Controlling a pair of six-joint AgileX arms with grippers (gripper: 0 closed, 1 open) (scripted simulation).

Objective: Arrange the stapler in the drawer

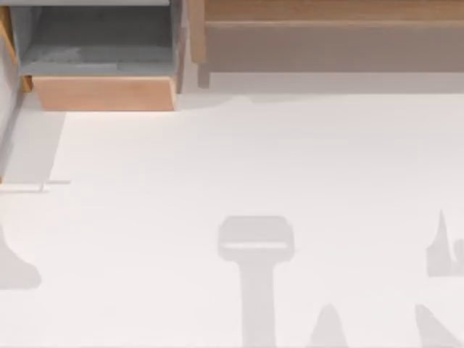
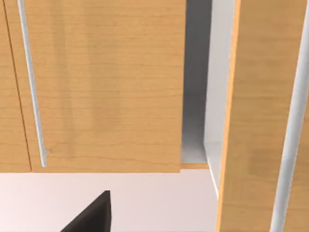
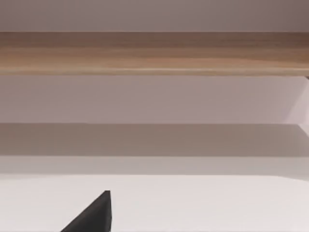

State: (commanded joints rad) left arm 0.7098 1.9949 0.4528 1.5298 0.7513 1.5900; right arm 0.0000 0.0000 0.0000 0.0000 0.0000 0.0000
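Drawer [image 1: 101, 93] pulled open at bench [image 1: 254, 167] far left, grey floor bare, tan front toward me. Long wooden unit [image 1: 326, 36] along far right. My left hand [image 2: 91, 215] faces wooden panels; right hand [image 3: 91, 215] faces unit. Grip state of either hand: cannot tell.

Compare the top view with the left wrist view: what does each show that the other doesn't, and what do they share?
Top view: the drawer standing open, grey inside, beside a long wooden unit. Left wrist view: a pale bar handle on a wood panel, with a gap next to it. Both: the white floor.
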